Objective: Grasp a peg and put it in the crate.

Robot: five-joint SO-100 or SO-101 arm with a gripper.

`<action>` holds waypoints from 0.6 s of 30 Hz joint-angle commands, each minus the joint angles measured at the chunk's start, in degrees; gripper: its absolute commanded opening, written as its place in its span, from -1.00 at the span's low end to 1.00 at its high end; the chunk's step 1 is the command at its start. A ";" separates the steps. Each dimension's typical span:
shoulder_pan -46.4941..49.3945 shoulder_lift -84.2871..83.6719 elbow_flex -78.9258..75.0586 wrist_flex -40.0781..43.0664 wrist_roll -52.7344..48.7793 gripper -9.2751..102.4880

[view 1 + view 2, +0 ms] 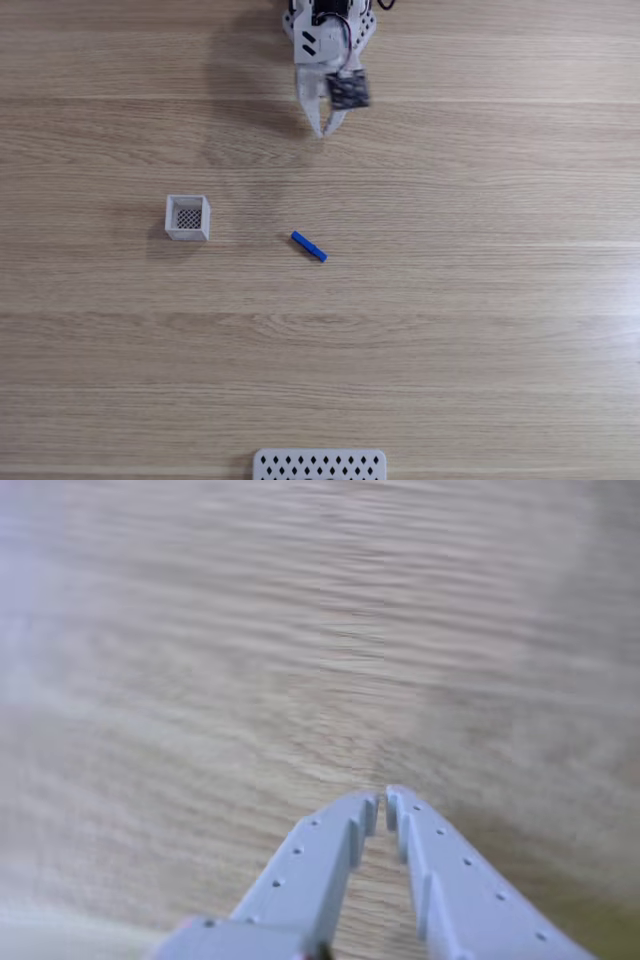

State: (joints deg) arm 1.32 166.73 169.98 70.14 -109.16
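In the fixed view a thin bright-blue peg [309, 246] lies flat on the wooden table near the middle, slanted from upper left to lower right. The small white crate [188, 217] with a dark mesh bottom stands to its left, with nothing inside it. My white gripper [324, 130] hangs at the top centre, well above the peg in the picture, its fingertips together. In the other view the gripper [383, 802] points at bare wood, its two pale fingers [320, 865] meeting at the tips with nothing held.
A flat white panel with diamond-shaped holes [319, 465] lies at the bottom edge of the fixed view. The wood-grain table [480, 300] stretches wide on all sides of the peg and crate.
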 commanded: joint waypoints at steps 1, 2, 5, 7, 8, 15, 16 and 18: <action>0.53 -20.04 -23.12 -3.96 -18.81 -0.85; 1.41 -26.19 -28.39 -3.96 -23.64 -0.85; 4.57 -44.12 -43.95 -3.87 -35.24 -0.83; 6.33 -53.88 -53.35 -3.87 -39.81 -0.83; 7.03 -58.18 -57.74 -3.87 -41.40 -0.83; 9.23 -79.37 -77.96 -3.87 -47.37 -0.83; 9.58 -81.21 -79.19 -3.87 -47.55 -0.83; 10.20 -84.11 -80.95 -3.87 -47.72 -0.80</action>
State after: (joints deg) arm 10.20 83.85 98.61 67.06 -156.01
